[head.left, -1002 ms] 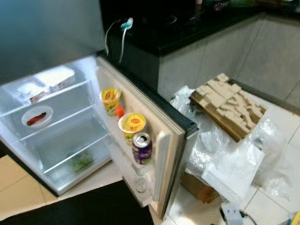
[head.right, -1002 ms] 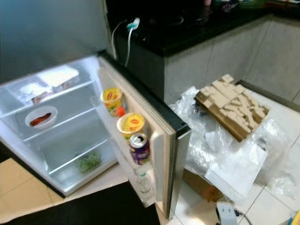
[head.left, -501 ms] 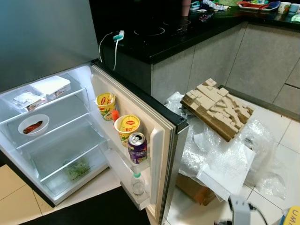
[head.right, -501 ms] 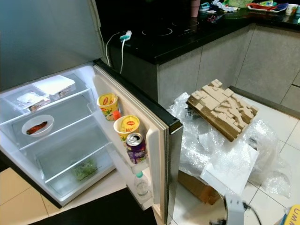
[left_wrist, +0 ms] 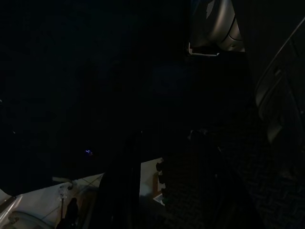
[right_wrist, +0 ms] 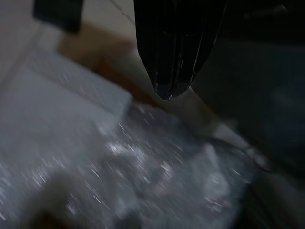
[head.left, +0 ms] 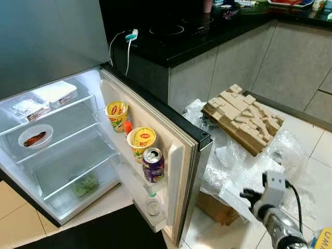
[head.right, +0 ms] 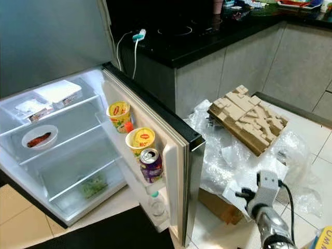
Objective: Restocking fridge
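the fridge (head.left: 62, 150) stands open at the left, its lit shelves well stocked at the top: a white lidded container (head.left: 54, 93) and a clear food box (head.left: 27, 107) sit side by side on the top shelf, a white bowl (head.left: 35, 136) with something reddish in it rests on the shelf below, and leafy greens (head.left: 85, 184) lie in the bottom drawer. the open fridge door (head.left: 171, 155) swings out toward the camera. in its racks stand a yellow noodle cup (head.left: 117, 114), a small orange-capped bottle (head.left: 127, 127) just beside it, a second yellow noodle cup (head.left: 143, 141), a purple drink can (head.left: 153, 165) touching that cup, and lower down a clear plastic bottle (head.left: 152, 202).

the right gripper (head.left: 251, 198) is low at the right, near the edge of the open door, above crumpled plastic wrap (head.left: 244, 171) on the tiled floor (head.left: 306, 129). in the right wrist view its dark fingers (right_wrist: 174, 43) look pressed together and hold nothing. a moulded cardboard packing insert (head.left: 241, 118) rests on the plastic, and a brown box (head.left: 215, 207) lies under it. behind runs a black counter (head.left: 197, 36) with a white charger cable (head.left: 127, 46) hanging at its end.

the left wrist view is very dark; i cannot tell the left gripper's state.
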{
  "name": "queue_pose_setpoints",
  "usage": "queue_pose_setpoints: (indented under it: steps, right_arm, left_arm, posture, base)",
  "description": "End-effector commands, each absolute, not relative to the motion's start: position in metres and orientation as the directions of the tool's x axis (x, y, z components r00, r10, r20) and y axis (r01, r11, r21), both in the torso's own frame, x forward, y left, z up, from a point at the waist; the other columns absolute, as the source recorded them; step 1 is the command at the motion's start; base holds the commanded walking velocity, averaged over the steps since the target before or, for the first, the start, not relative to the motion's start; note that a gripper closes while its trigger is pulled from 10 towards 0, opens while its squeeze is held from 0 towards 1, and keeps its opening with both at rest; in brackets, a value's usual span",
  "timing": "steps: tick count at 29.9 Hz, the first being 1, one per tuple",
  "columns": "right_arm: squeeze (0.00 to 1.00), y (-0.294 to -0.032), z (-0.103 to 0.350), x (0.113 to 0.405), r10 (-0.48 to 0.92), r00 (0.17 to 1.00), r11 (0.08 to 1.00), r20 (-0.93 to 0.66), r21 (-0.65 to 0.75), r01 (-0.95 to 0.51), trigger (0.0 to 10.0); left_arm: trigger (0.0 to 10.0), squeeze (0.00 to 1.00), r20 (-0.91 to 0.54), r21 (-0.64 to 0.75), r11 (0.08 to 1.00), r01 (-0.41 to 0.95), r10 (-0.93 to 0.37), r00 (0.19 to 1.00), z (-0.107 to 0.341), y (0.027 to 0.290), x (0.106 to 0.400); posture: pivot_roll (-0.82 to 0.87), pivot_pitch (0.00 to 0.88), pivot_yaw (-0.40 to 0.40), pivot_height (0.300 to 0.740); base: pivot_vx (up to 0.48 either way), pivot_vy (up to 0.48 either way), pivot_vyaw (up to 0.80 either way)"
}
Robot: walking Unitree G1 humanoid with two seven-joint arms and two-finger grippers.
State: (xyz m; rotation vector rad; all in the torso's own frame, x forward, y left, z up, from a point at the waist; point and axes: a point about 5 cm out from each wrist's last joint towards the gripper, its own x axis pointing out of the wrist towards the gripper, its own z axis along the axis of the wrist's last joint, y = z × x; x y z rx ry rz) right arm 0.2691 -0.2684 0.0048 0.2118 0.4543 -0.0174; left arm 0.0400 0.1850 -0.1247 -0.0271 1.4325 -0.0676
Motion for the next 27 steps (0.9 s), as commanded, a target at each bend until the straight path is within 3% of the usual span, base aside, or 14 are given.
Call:
queue_pose_setpoints:
  steps: [1,16,27]
  right_arm:
    - [0.00,-0.261,0.005,0.272,0.076,0.901,0.978,-0.428,0.206,0.016,10.0]
    - [0.00,-0.241,0.015,0.287,0.188,0.916,0.964,-0.355,0.243,-0.104,10.0]
    - [0.00,-0.221,0.017,0.289,0.356,0.879,0.922,-0.318,0.274,-0.274,10.0]
  left_arm:
    - [10.0,0.00,-0.987,-0.087,0.996,0.033,-0.091,0.134,-0.125,0.178,0.039]
    - [10.0,0.00,-0.986,-0.086,0.996,0.036,-0.091,0.137,-0.125,0.179,0.040]
    - [10.0,0.00,-0.986,-0.092,0.995,0.036,-0.096,0.140,-0.125,0.179,0.041]
  posture:
    - [-0.07,0.000,-0.006,0.740]
    - [-0.07,0.000,-0.004,0.740]
    - [-0.07,0.000,-0.003,0.740]
  base:
    - [0.000,0.000,0.74]
    - [0.000,0.000,0.74]
    - [0.000,0.000,0.74]
